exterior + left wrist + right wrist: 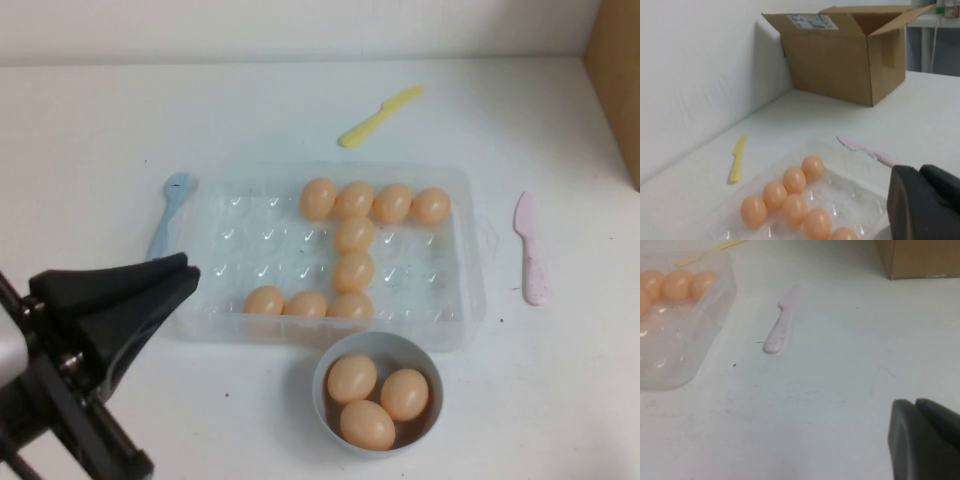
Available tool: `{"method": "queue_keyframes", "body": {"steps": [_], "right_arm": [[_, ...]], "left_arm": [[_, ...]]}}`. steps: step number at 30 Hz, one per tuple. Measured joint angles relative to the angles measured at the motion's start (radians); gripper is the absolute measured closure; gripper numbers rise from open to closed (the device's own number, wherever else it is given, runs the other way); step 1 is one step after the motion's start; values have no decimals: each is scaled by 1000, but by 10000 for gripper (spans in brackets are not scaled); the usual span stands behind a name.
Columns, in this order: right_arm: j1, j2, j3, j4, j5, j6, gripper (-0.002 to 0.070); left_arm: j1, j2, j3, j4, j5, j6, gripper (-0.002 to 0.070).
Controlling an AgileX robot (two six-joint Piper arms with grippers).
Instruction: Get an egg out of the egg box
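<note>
Left gripper [180,272]: black fingers pressed together, raised beside the box's left edge.
Right gripper [920,412]: fingers pressed together, over bare table.
Clear plastic egg box [225,215]: table centre.
Tan-orange egg [264,300]: front row of the box.

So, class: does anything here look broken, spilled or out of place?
Nothing stands out. Nine eggs sit whole in the egg box, three in the bowl. Left gripper hovers empty at the box's near-left corner; right gripper is over bare table.
</note>
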Motion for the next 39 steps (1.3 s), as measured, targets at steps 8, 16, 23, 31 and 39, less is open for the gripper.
{"method": "queue_keyframes", "body": {"steps": [8,16,23,31,39], "right_arm": [[0,0,0,0,0,0,694],[0,0,0,0,0,0,694],[0,0,0,0,0,0,694],[0,0,0,0,0,0,694],[0,0,0,0,0,0,694]], "left_arm": [[0,-37,2,0,225,-2,675],[0,-37,2,7,322,-8,676],[23,-52,108,59,115,-195,676],[179,-172,380,82,-195,-287,677],[394,-419,527,82,-214,-299,678]]}}
